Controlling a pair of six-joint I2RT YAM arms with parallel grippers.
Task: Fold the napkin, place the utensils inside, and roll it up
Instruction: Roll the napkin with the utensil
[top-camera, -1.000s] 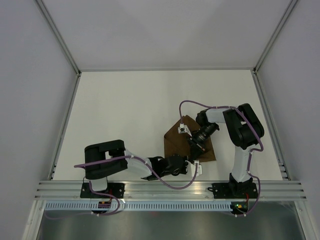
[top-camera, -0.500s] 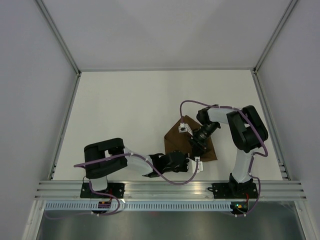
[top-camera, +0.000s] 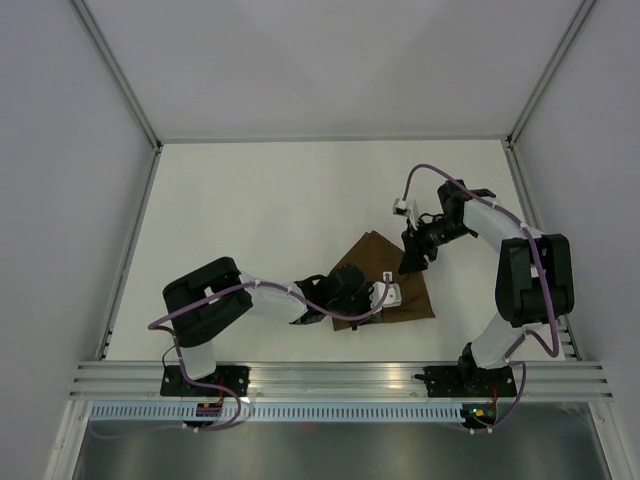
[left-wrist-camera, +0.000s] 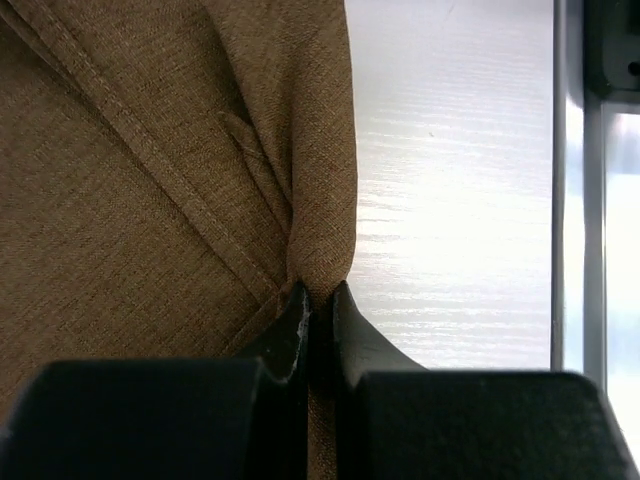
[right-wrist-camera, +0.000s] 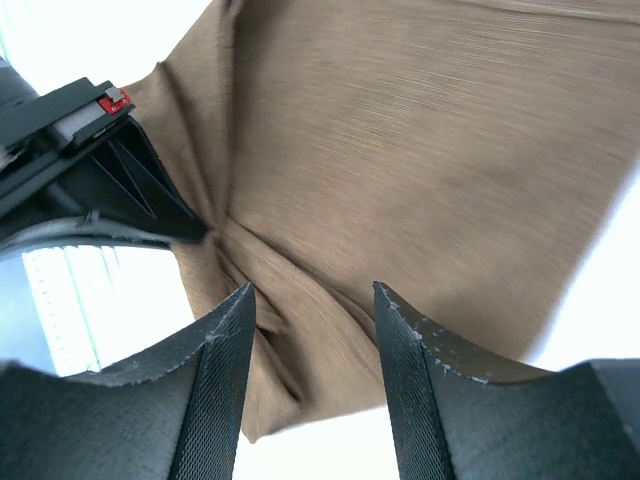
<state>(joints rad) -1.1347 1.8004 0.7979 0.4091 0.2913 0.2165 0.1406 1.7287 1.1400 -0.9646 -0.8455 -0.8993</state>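
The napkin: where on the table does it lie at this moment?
In the top view, the napkin lies near the front edge of the table, right of centre; the left gripper pinches a fold of it.

**Inspector A:** You are seeing the napkin (left-wrist-camera: 120, 220) reading as matt, coarsely woven cloth.

**Inspector B:** Your table (left-wrist-camera: 450, 200) is showing smooth, faintly glossy; the fingers (right-wrist-camera: 215, 400) of your right gripper (right-wrist-camera: 312, 295) are looking like matt, cross-hatched black plastic.

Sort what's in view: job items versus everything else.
Job:
- napkin, pinched in the shut left gripper
- right gripper, open above it
- knife: not visible

Everything else:
- table
- near rail
- purple cable
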